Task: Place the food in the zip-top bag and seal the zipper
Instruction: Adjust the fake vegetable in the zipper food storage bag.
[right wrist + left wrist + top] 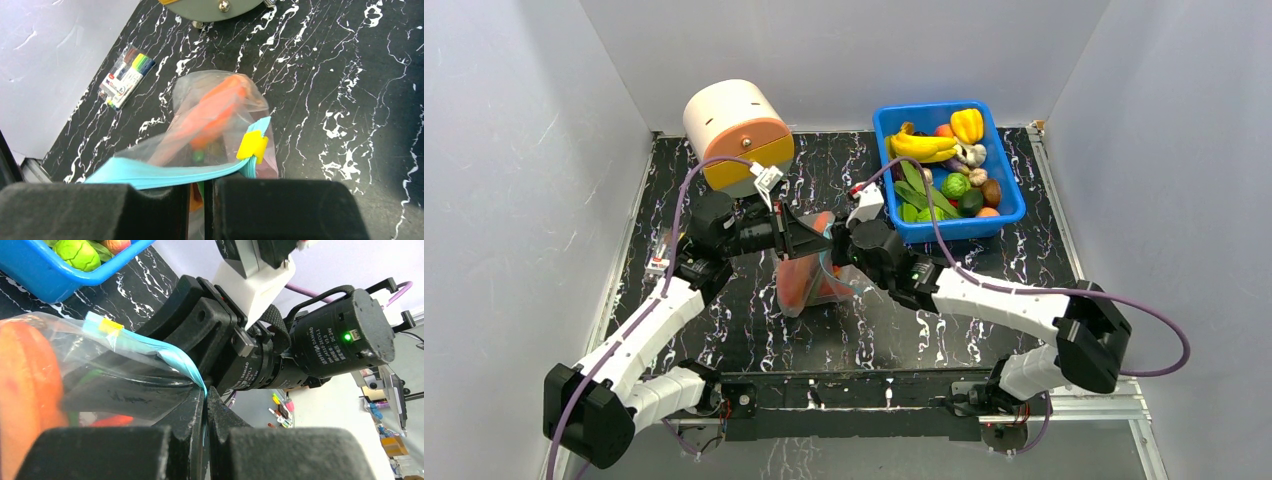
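Observation:
The zip-top bag [809,285] hangs between my two grippers above the middle of the table. Orange and red food [220,107] and a bit of green show through its clear film. My left gripper [206,395] is shut on one end of the teal zipper [150,346]. My right gripper [197,192] is shut on the bag's film just under the zipper [165,172], next to the yellow slider [251,146]. In the top view the left gripper [809,238] and right gripper [842,246] nearly touch. More food [944,170] lies in the blue bin.
The blue bin [1009,205] stands at the back right. A round white and orange appliance [736,135] sits at the back left. A pack of markers [125,76] lies near the left wall.

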### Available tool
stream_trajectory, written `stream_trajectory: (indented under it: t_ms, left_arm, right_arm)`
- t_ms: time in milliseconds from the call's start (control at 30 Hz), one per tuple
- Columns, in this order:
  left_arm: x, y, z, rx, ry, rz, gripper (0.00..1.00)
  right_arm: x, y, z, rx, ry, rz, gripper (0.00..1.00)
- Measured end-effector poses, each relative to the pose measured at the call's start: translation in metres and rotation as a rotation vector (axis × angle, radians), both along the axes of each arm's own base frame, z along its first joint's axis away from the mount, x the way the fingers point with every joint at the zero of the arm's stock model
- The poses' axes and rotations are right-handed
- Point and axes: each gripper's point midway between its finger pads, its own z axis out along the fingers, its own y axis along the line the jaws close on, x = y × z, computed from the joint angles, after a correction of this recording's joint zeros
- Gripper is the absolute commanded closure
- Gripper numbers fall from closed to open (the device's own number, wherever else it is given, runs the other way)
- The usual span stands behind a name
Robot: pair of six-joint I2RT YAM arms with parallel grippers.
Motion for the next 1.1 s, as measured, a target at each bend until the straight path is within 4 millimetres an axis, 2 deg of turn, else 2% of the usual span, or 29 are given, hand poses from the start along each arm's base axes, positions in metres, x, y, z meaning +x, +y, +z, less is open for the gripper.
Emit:
stream_trajectory:
  t_ms: [167, 233, 433, 500, 667, 867, 967, 1100]
  left_arm:
    - [0.002, 0.004, -0.004, -0.004, -0.003, 0.019, 1.00]
    - [0.001, 0.005, -0.004, -0.004, -0.008, 0.028, 1.00]
    - [0.003, 0.011, -0.006, 0.024, -0.041, 0.075, 1.00]
    - [0.002, 0.012, -0.008, 0.036, -0.049, 0.078, 1.00]
    - [0.001, 0.012, -0.005, 0.054, -0.059, 0.079, 1.00]
    - [0.008, 0.013, 0.006, 0.066, -0.096, 0.115, 1.00]
    - [0.011, 0.015, 0.005, 0.076, -0.099, 0.131, 1.00]
    - [0.013, 0.015, 0.002, 0.086, -0.088, 0.144, 1.00]
  right_arm:
    - [0.009, 0.009, -0.001, 0.021, 0.019, -0.031, 1.00]
    - [0.011, 0.011, -0.001, 0.033, 0.019, -0.037, 0.97]
    - [0.008, 0.023, 0.000, 0.069, 0.020, 0.027, 0.71]
    - [0.004, 0.024, -0.005, 0.062, 0.025, 0.054, 0.66]
    - [-0.004, 0.010, -0.007, 0.008, 0.019, 0.082, 0.57]
    - [-0.023, -0.012, 0.021, -0.022, -0.026, 0.122, 0.49]
    - [-0.031, -0.024, 0.034, -0.039, -0.045, 0.134, 0.45]
    - [-0.042, -0.036, 0.047, -0.066, -0.058, 0.164, 0.43]
